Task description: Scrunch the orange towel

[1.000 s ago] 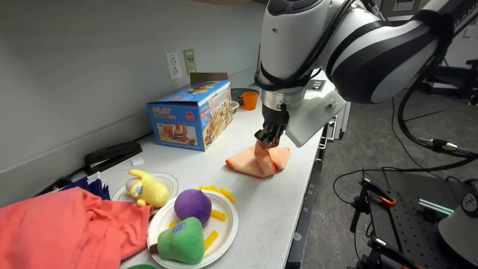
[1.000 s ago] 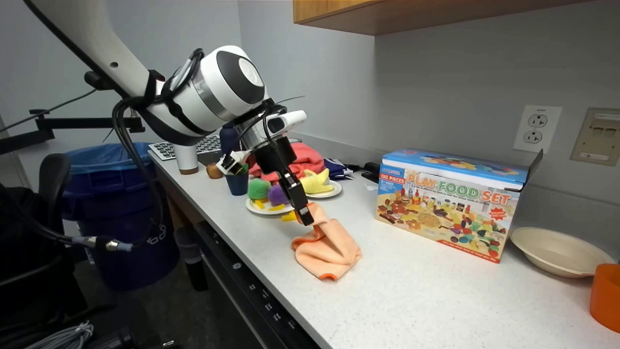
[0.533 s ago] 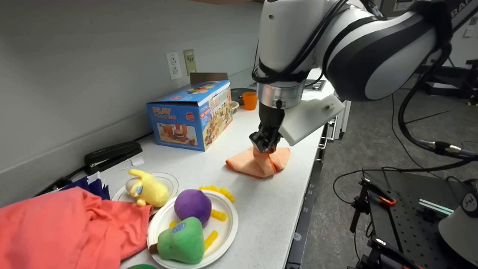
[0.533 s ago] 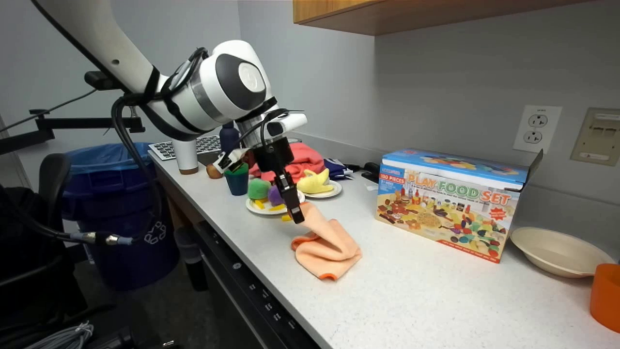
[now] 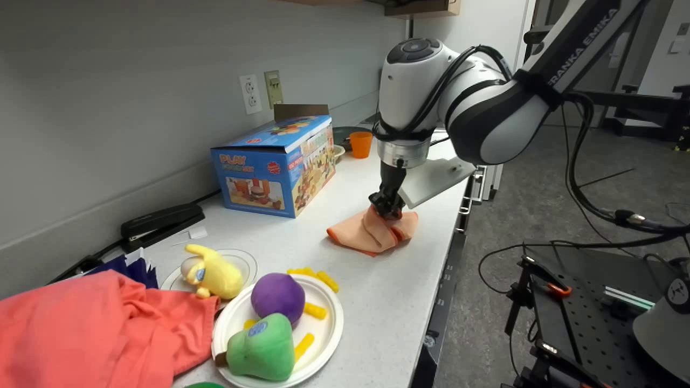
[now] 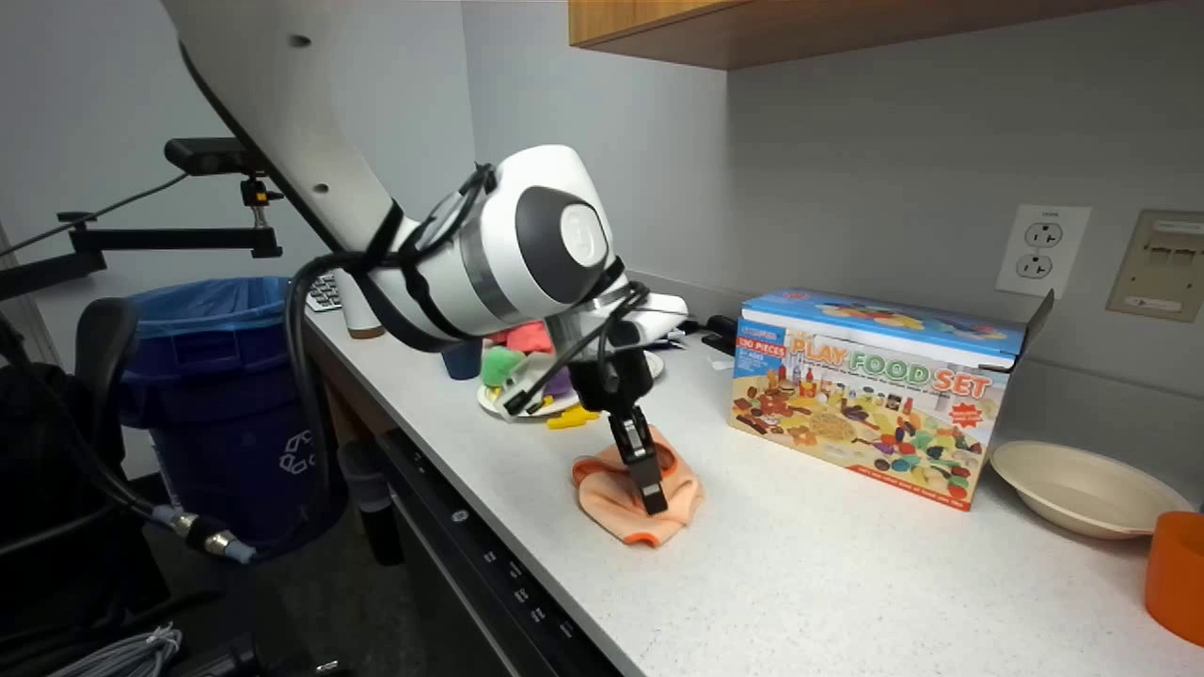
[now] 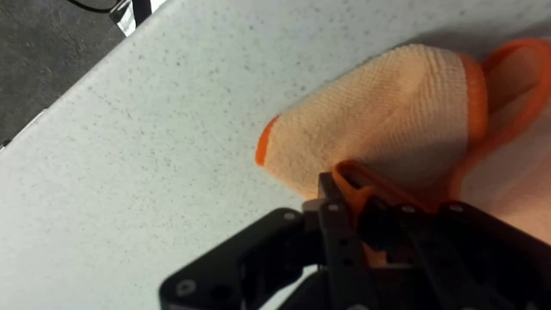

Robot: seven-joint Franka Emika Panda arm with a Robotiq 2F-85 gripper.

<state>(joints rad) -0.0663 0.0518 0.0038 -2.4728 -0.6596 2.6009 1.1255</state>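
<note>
The orange towel (image 5: 356,231) lies bunched and folded on the counter, light peach with a darker orange hem. It also shows in an exterior view (image 6: 607,503) and in the wrist view (image 7: 379,107). My gripper (image 5: 389,213) points down over the towel's middle, low near the counter. In the wrist view the gripper (image 7: 351,196) has its fingers close together, with a fold of the orange hem pinched between them. In an exterior view the gripper (image 6: 653,506) has its tip against the towel. The far finger and part of the held fold are hidden.
The colourful toy box (image 5: 269,167) stands by the wall. A white plate (image 5: 331,334) with plush food and a larger coral cloth (image 5: 81,328) lie nearby. A beige bowl (image 6: 1082,489) and an orange cup (image 6: 1176,574) stand beyond the box. The counter edge runs close beside the towel.
My gripper has moved down and away from the plates, across the towel. The raised, stretched corner it held is now folded back over the towel's middle.
</note>
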